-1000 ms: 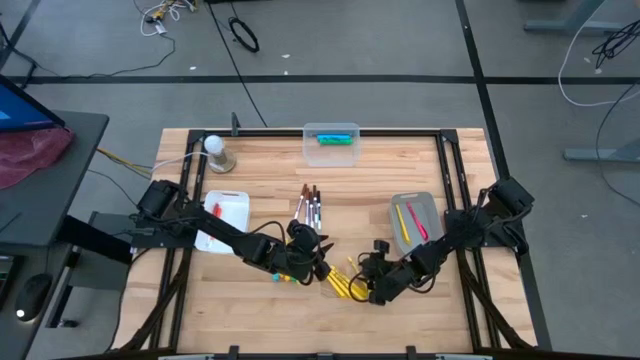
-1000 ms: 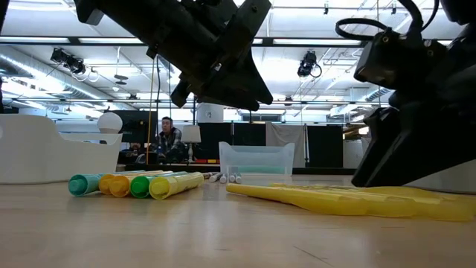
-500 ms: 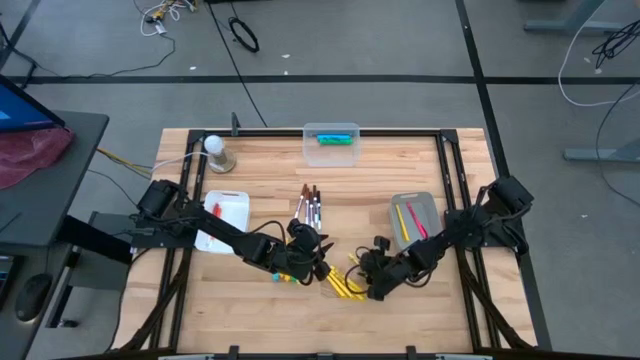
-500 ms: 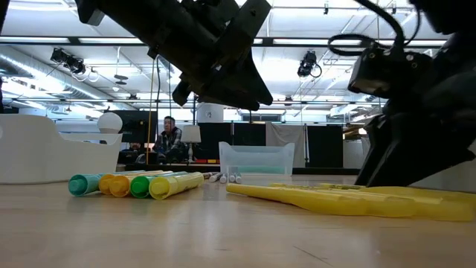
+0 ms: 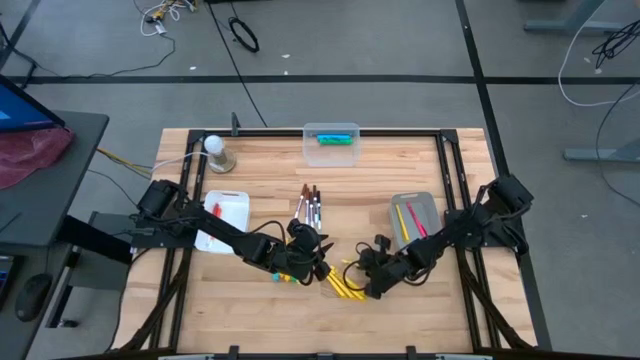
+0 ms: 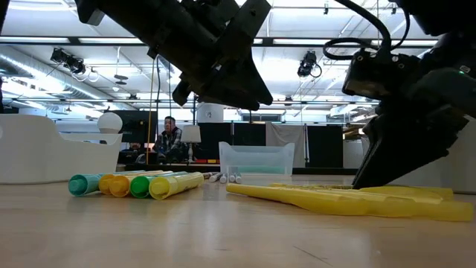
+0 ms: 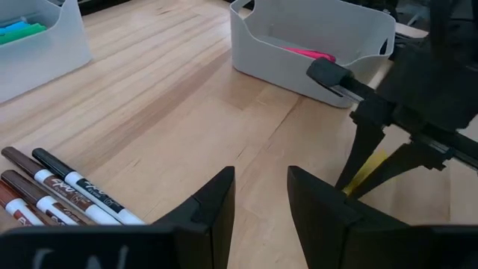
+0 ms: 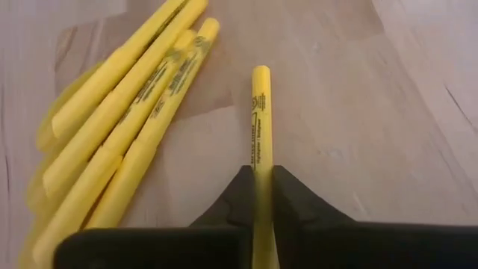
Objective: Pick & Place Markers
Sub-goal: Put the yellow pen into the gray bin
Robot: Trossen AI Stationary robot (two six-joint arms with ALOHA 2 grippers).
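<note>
Step in hand: a slim yellow plastic marker (image 8: 260, 127) is judged to be at the point of being lifted from the loose heap of slim yellow markers (image 5: 343, 281) on the pale wooden table (image 5: 260, 185).
Right gripper (image 5: 368, 283): its dark fingers (image 8: 287, 196) are seen clamped together on the single yellow marker, gripped around its middle, with about half of the barrel sticking out forward.
Where the marker is: low over the table at the front middle, just beside the heap and clear of it along the visible barrel.
How to do it well: a straight lift is advised, so the free end is not dragged across the neighbouring markers.
Likely goal: the grey rectangular tray (image 5: 428, 205) near the right arm, where a yellow and a pink marker already lie.
Right arm pose: stretched low from the right table edge toward the middle, wrist angled down.
Left gripper (image 7: 260, 196): fingers apart and empty, held above the chunky coloured markers (image 6: 134, 184), facing the right gripper.
</note>
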